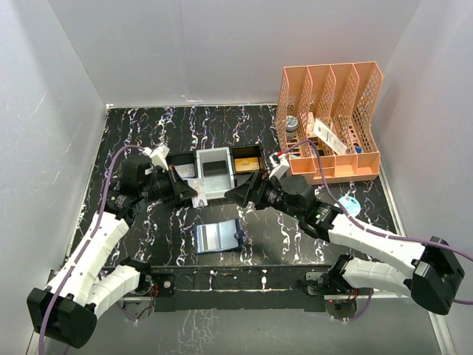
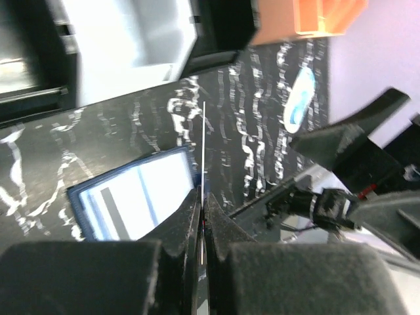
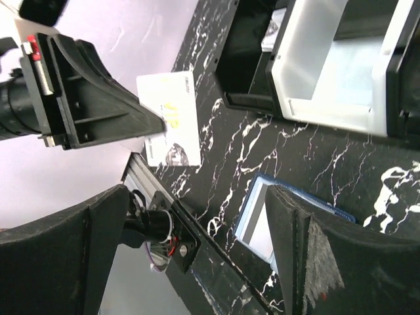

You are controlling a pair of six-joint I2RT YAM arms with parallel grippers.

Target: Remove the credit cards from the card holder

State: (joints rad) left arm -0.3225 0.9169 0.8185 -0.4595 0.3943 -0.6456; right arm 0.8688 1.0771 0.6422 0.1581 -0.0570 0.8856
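- left gripper [image 2: 203, 197]: jaws pinched tight on one edge of a thin, pale rectangular credit card with yellow print [image 3: 169, 118]. The card sticks out ahead of the fingertips, clear of the surface.
- right gripper [image 3: 200, 193]: jaws spread wide with nothing between them, facing the held card from just beside it.
- below both tools, on the black white-veined table top [image 1: 148, 126]: a small navy leather-like fold-over card holder [image 1: 219, 237], lying open with its blue-grey inside up. We cannot tell whether another card sits inside.
- beyond the left gripper: a black-and-white plastic compartment tray [image 1: 214, 171].
- risks, as we judge them: the thin edge grip could let the card pivot or slip. The grippers are close, so a bump could knock it loose. The holder is unpinned and may drag if a card catches.
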